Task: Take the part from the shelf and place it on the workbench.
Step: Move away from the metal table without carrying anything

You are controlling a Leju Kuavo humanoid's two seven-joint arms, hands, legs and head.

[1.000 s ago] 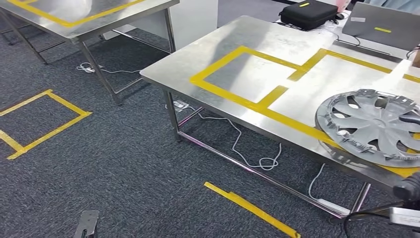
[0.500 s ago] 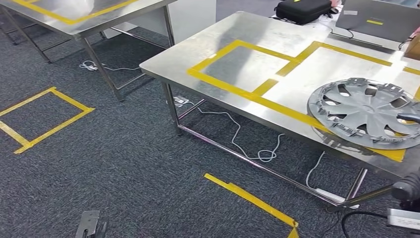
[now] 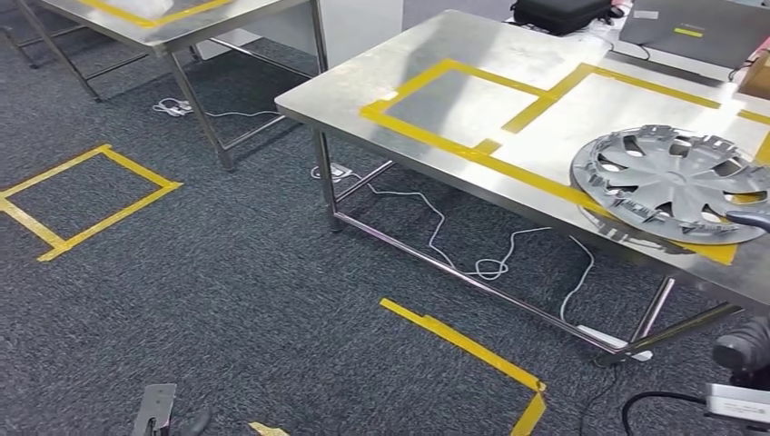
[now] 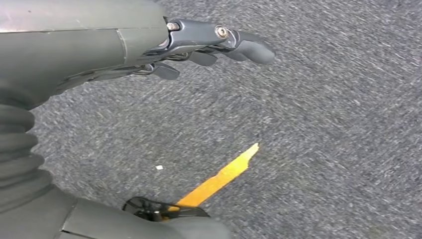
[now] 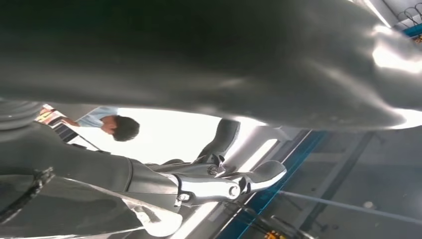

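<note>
- The round silver-grey plastic wheel cover (image 3: 673,183) lies at right of frame on the steel surface (image 3: 472,54).
- Left hand (image 4: 199,47) hangs empty, fingers apart, above grey carpet (image 4: 323,124).
- Right hand (image 5: 219,184): open and empty.

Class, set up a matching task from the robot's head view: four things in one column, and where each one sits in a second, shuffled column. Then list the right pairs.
Things
1. wheel cover
2. black case
3. white cable
4. yellow tape square

Places
A. on the carpet, left of the tables
B. on the floor under the near table
C. at the far edge of the near table
D. on the near table's right end, across a yellow tape line

Pairs: 1-D, 2-C, 3-B, 4-A
</note>
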